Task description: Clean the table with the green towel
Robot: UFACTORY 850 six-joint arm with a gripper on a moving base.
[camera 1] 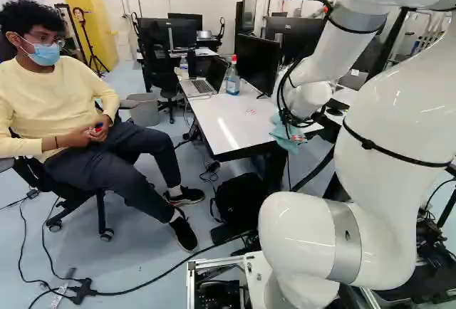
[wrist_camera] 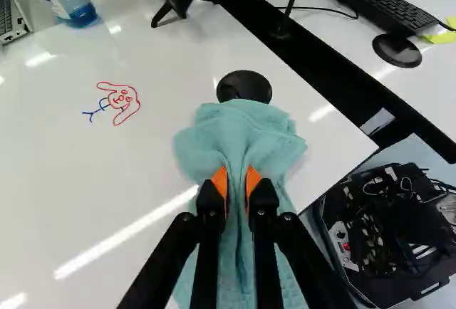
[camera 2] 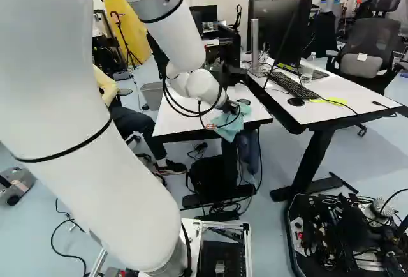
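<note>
Because the green towel (wrist_camera: pixel 242 132) is thin, limp cloth, you can expect it to weigh little, fold easily and survive a firm squeeze. You have it pinched in a gathered ridge between the orange pads of the gripper (wrist_camera: pixel 236 181), right of centre in the left base view, at the edge of the white table (camera 1: pixel 226 120). That central bunch is a sound hold; a grip at a loose corner would probably let it trail. The glossy top should let it slide, though the folds may catch the black round object (wrist_camera: pixel 244 85).
</note>
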